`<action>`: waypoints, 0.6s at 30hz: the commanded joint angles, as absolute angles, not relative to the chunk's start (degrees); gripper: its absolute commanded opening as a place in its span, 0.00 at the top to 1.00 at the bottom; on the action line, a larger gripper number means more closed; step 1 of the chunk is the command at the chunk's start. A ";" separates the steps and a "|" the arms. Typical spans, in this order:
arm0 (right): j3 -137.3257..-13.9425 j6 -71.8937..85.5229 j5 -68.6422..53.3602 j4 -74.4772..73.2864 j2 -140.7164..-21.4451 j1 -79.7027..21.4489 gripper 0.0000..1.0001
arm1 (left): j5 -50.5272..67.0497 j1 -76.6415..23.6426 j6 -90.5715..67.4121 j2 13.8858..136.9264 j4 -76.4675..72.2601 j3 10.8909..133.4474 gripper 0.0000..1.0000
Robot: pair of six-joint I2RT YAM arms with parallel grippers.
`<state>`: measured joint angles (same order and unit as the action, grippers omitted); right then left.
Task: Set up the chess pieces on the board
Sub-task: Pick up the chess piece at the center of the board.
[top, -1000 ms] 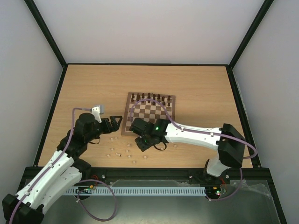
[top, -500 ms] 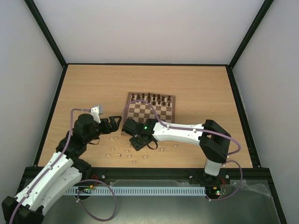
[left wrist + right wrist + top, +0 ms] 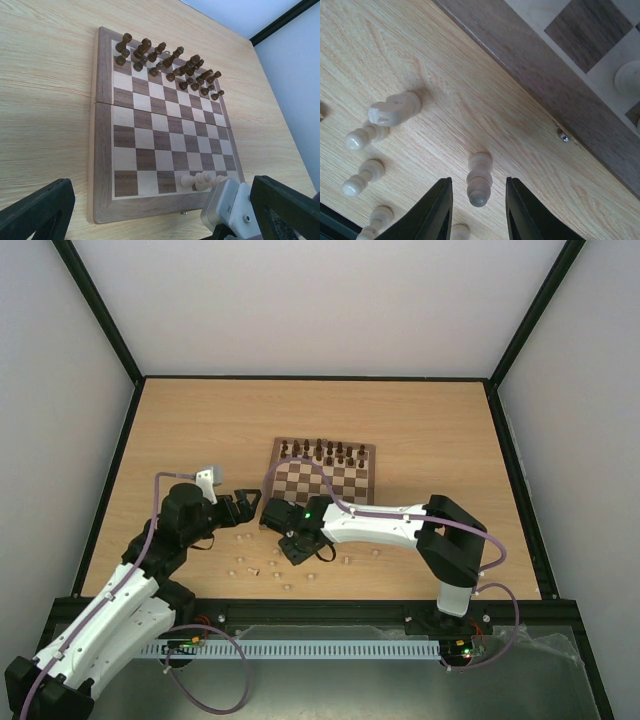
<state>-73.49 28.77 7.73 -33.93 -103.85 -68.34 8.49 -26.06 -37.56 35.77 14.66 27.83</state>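
Chess pieces (image 3: 270,563), tiny, pale beige and wooden, lie mostly loose on the light wooden tabletop (image 3: 180,420), strewn just off the near-left corner of the square wooden chessboard (image 3: 322,480) with dark brown and cream checks. A few more of them (image 3: 201,179) stand close together on the chessboard's nearest row, toward its right corner. The dark brown wooden pieces (image 3: 165,60) fill the two rows along the chessboard's far edge.

The right gripper (image 3: 478,182) is low over the tabletop just off the chessboard's near-left border. Its black fingers (image 3: 436,210) are parted, and one pale piece (image 3: 480,167) sits between them. A sliver of tabletop shows on each side of the piece, so neither finger is seen to touch it. Several other pale pieces, one a knight-like shape (image 3: 395,107), lie further from the chessboard's border than this one.

The left gripper (image 3: 245,502) is just beside the chessboard's left edge, near its near corner. Its jaws are spread wide with nothing between them.
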 commanded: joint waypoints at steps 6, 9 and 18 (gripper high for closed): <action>-72.11 28.59 6.62 -37.49 -106.04 -69.07 0.73 | 8.63 -25.84 -37.62 36.58 13.40 27.00 0.01; -72.01 28.36 6.47 -37.26 -106.30 -69.08 0.80 | 8.61 -25.84 -37.60 36.69 13.25 27.00 0.01; -74.56 26.82 7.51 -38.08 -107.29 -69.08 0.99 | 8.78 -25.84 -37.68 37.51 12.84 27.19 0.01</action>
